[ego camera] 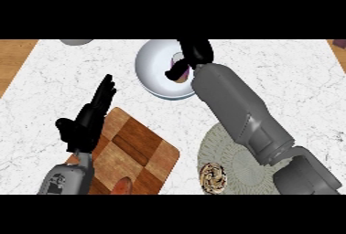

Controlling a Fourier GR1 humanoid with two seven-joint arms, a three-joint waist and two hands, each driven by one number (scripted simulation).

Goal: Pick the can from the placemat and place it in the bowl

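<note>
The white bowl (154, 64) stands at the back centre of the marble counter. My right hand (194, 51) hangs over the bowl's right half, fingers curled round the can (179, 62). Only a small purplish and pale patch of the can shows between the fingers, inside the bowl's rim. I cannot tell whether the can touches the bowl's bottom. The round grey placemat (226, 153) lies at the front right, partly hidden under my right forearm. My left hand (86, 121) stays open at the left, fingers up, above a wooden board.
A checkered wooden cutting board (138, 151) lies front left with a reddish item (122, 185) at its near edge. A swirled pastry (215, 177) sits on the placemat's front. A grey object (76, 41) peeks in at the back left.
</note>
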